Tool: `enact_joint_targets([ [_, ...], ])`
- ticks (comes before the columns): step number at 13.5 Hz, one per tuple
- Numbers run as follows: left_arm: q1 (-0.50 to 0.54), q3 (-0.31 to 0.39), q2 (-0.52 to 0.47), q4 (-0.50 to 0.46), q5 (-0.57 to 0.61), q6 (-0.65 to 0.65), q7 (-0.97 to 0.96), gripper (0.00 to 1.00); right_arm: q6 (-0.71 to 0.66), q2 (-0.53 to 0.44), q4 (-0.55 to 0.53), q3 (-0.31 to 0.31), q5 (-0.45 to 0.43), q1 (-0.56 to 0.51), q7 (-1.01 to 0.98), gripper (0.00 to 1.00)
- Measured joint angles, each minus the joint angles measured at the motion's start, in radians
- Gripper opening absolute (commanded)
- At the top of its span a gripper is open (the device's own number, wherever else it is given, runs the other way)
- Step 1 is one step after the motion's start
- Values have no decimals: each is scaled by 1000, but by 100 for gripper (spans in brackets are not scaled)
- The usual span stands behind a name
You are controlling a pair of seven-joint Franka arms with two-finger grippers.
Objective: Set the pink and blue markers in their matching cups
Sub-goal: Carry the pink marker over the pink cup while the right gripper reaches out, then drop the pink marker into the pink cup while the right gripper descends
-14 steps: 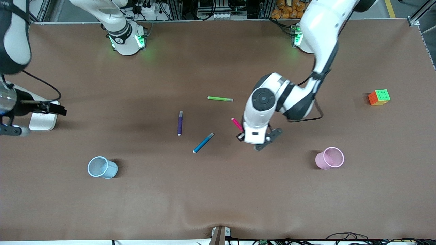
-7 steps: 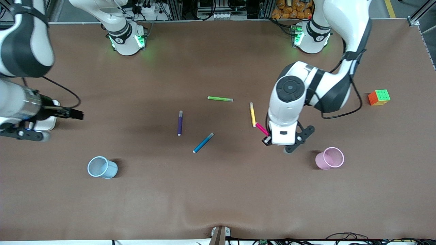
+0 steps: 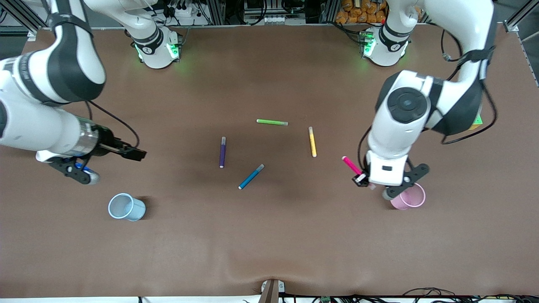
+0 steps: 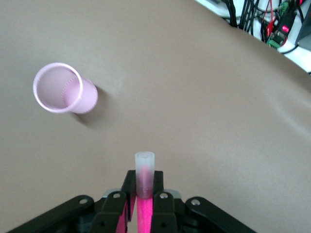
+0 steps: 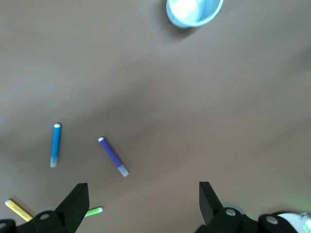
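On the brown worktop (image 3: 269, 235), the pink cup (image 3: 410, 198) waits well back from its front edge as my left pincer (image 3: 363, 180), clamped on the pink marker (image 3: 350, 165), hovers beside it for a drop, while farther up my right pincer (image 3: 137, 154) hangs wide open near the blue cup (image 3: 125, 207), the blue marker (image 3: 251, 176) lying mid-worktop.

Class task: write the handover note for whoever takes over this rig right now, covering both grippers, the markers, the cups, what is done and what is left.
Left gripper: shut on the pink marker, in the air beside the pink cup.
Right gripper: jaws open, empty, above the table near the blue cup.
Blue marker: lying mid-table.
Done: pink marker picked up.
Left: drop it in the pink cup; put the blue marker in the blue cup.
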Motion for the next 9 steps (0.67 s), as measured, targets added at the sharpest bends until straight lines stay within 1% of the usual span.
enact_joint_targets([
  [4, 48, 1, -22, 7, 6, -24, 109, 0, 70, 36, 0, 1, 1, 96, 176, 100],
  [7, 56, 0, -23, 12, 104, -60, 158, 0, 167, 76, -1, 1, 2, 166, 315, 100],
  [9, 55, -2, -23, 14, 141, -80, 159, 0, 224, 110, -1, 2, 2, 219, 407, 100],
])
